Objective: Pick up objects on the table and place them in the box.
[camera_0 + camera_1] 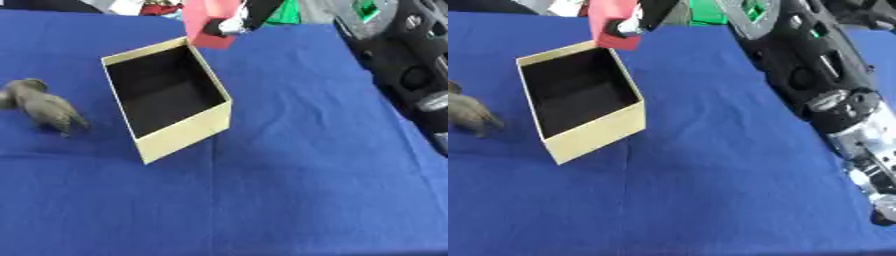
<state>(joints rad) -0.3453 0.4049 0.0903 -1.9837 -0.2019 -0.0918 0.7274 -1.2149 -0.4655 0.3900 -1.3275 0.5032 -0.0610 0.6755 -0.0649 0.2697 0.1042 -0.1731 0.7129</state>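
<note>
A red block [210,22] hung above the far corner of the open tan box [179,135], near the table's [306,190] far edge, pinched in the right hand [234,25], whose black arm [798,60] reached in along the right edge. A grey animal figure [44,107] stood by the left edge, apart from the box.

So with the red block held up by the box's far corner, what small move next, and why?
Probably carry it slightly nearer, over the opening: the right hand holds the red block above the box at its far rim, not its dark interior.
</note>
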